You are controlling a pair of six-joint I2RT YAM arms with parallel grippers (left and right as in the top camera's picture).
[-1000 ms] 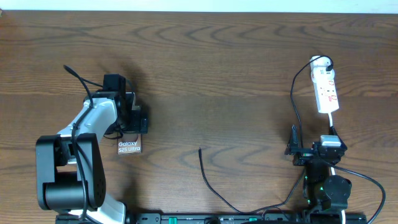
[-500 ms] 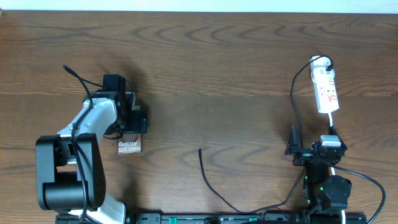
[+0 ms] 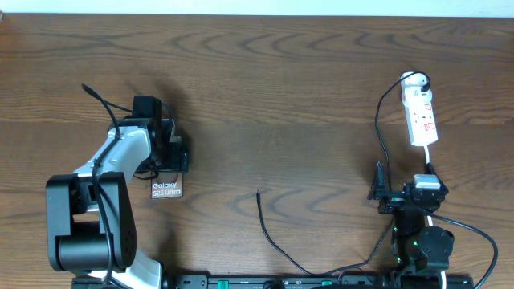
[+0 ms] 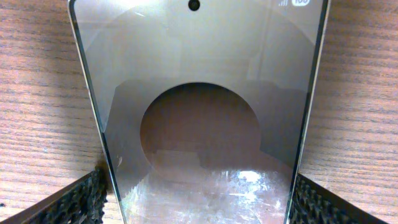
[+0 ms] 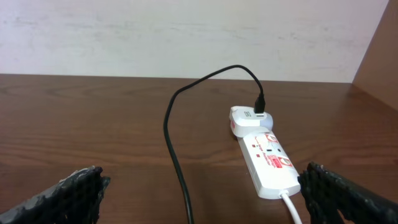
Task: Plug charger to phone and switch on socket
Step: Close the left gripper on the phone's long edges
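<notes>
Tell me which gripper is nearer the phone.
Left. The left gripper straddles the phone, a finger at each edge; the right gripper is far across the table, facing the socket.

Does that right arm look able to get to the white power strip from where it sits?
Probably yes. The right gripper is open and faces the power strip, with the strip's white cord between them; the thin black cable curves just beside that path.

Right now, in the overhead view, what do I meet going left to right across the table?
phone → loose end of the charger → socket. Both grippers overlap these, so they are left out.
</notes>
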